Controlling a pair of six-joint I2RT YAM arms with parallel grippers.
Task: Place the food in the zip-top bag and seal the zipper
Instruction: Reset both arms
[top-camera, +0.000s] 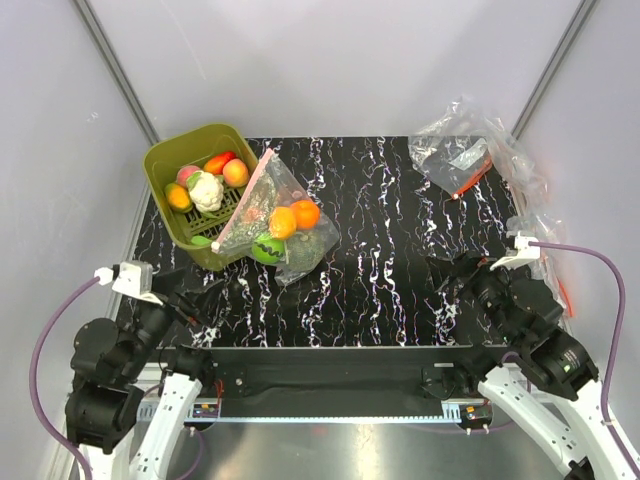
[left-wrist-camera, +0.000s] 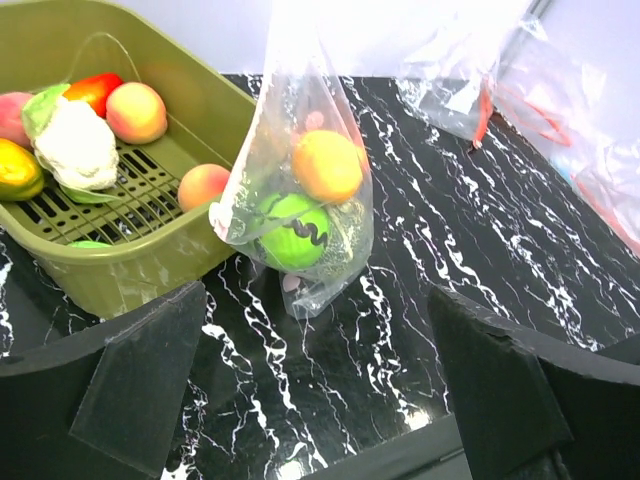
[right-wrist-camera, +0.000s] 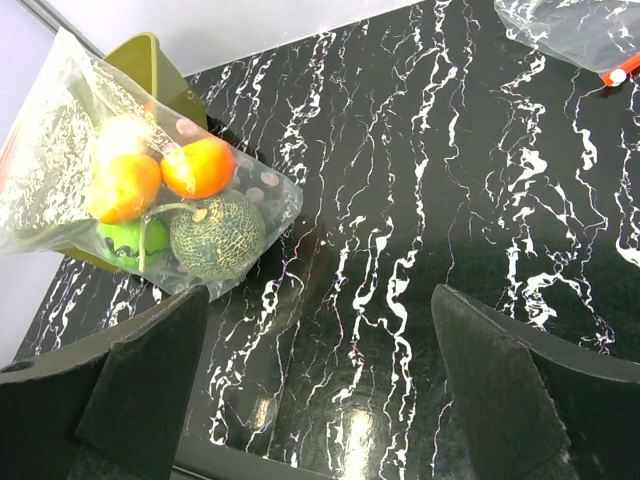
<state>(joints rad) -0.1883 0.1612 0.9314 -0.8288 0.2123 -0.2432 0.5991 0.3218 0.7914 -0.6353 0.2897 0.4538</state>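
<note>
Ahead of left gripper, apart: zip-top bag leaning on tub.

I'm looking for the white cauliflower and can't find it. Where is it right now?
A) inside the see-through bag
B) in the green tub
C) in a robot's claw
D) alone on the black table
B: the white cauliflower sits on the slatted floor of the olive-green tub, among other fruit pieces, outside the zip-top bag that leans on the tub.
</note>
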